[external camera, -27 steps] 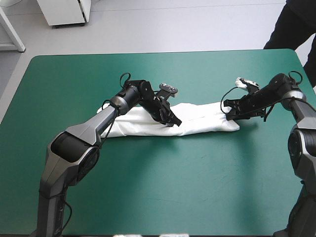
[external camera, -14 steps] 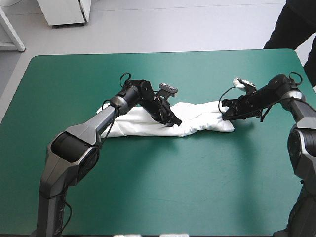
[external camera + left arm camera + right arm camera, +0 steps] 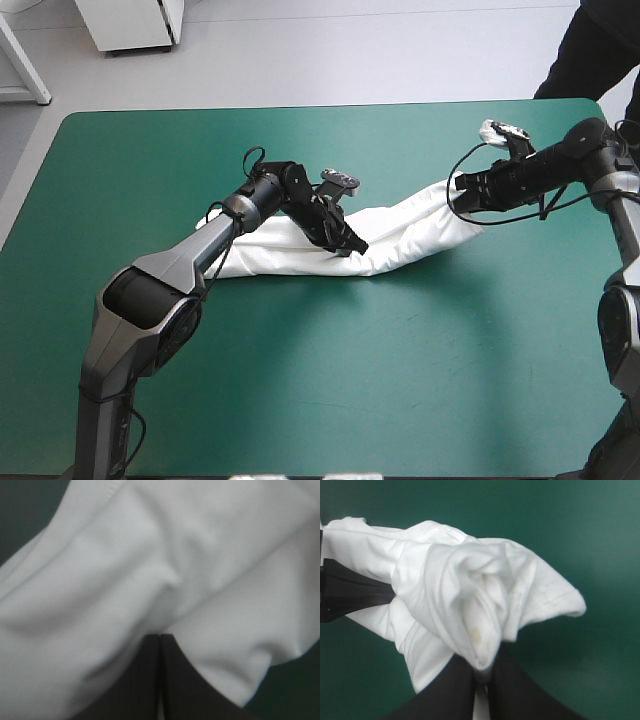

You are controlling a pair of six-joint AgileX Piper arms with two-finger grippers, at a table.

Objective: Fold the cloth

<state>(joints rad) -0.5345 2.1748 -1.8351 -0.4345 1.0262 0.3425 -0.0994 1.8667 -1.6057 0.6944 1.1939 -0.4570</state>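
Right pincer (image 3: 462, 190) is gripping the raised end of the T-shirt (image 3: 400, 235), which is lying across the worktop (image 3: 400, 380) with the closed left pincer (image 3: 352, 245) pressing its middle; carrying that end evenly over this pinned line is advisable.

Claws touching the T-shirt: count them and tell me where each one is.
2. The left claw, shut, rests its tip on the T-shirt's middle, which lies on the table. The right claw is shut on the shirt's raised end, near the table's right edge.

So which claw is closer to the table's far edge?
Right. The right gripper holds the shirt by its raised end, near the far edge; the left gripper sits mid-shirt, nearer the front.
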